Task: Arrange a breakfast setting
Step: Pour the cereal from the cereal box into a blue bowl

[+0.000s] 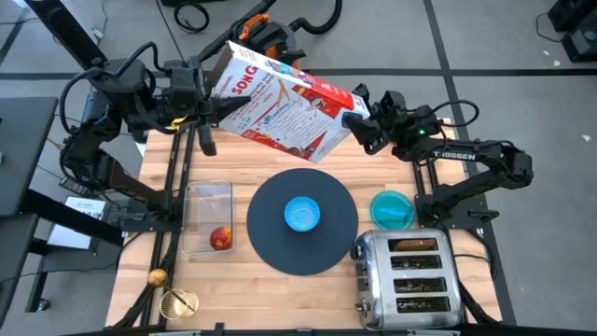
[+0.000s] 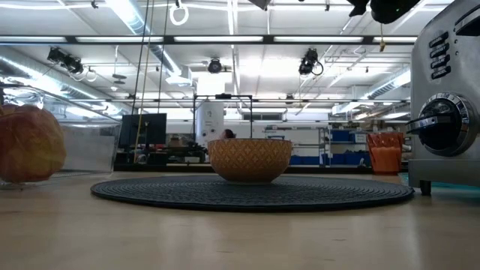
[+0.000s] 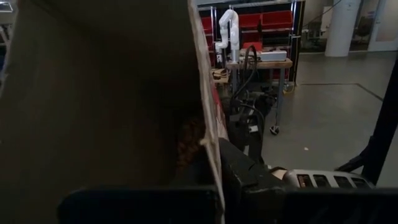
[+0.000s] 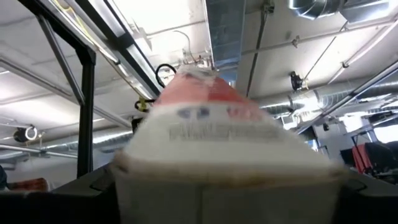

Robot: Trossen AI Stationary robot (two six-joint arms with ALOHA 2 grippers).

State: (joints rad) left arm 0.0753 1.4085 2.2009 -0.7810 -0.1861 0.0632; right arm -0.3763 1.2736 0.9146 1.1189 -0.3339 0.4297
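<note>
From above, both arms hold a cereal box (image 1: pixel 280 101) tilted over the table's far edge: the left gripper (image 1: pixel 207 110) grips its left end, the right gripper (image 1: pixel 359 119) its right end. The small bowl (image 1: pixel 301 214) sits mid-mat (image 1: pixel 270 247); the teal dish (image 1: pixel 392 209) lies by the toaster (image 1: pixel 408 278), the apple (image 1: pixel 221 239) in a clear container (image 1: pixel 208 217). At table level, the bowl (image 2: pixel 250 160) stands on the mat (image 2: pixel 150 191), the apple (image 2: pixel 30 144) at the left edge.

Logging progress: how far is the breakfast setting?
Done: bowl centred on the mat. In hand: both grippers, left and right, hold a cereal box above the table. Left: dish, apple in its clear tub, spoon off the mat.
</note>
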